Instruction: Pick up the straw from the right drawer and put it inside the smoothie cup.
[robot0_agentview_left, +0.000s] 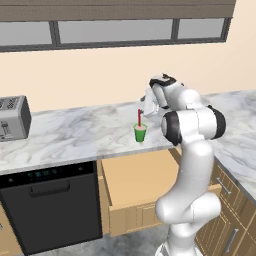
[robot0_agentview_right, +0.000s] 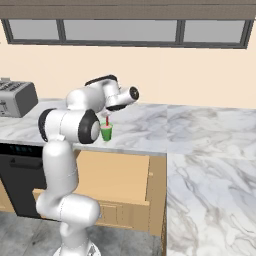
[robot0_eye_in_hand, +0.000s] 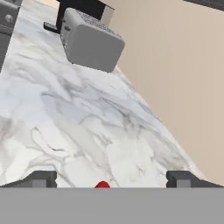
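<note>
marble, white with soft grey swirls, covers the long bench (robot0_agentview_left: 75, 135), and it looks smooth and shiny. it bends round a corner on the right side of the room.

near the front edge of the bench stands the smoothie cup (robot0_agentview_left: 140, 133), a small bright green tumbler, round and a bit wider at the top, with pale pinkish stuff at its rim. the straw (robot0_agentview_left: 139, 118) is inside it. it is a thin, straight red stick that stands up nearly straight and pokes well above the cup. in the hand view the red top of the straw (robot0_eye_in_hand: 103, 185) peeks up low between the two dark tips.

the claw (robot0_eye_in_hand: 111, 179) is above the cup, by the top of the straw. its two small dark fingers (robot0_eye_in_hand: 41, 179) stand wide apart and hold nothing. the red tip sits between them but does not touch either one.

below the bench the right drawer (robot0_agentview_left: 135, 182) is pulled out. it is a wide, shallow box of light wood with a plain tan bottom and a flat front.

a boxy grey toaster (robot0_agentview_left: 13, 118) sits far off to the left, well apart from the cup. a black dishwasher (robot0_agentview_left: 50, 205) with a smooth dark door is under the bench beside the drawer.
</note>
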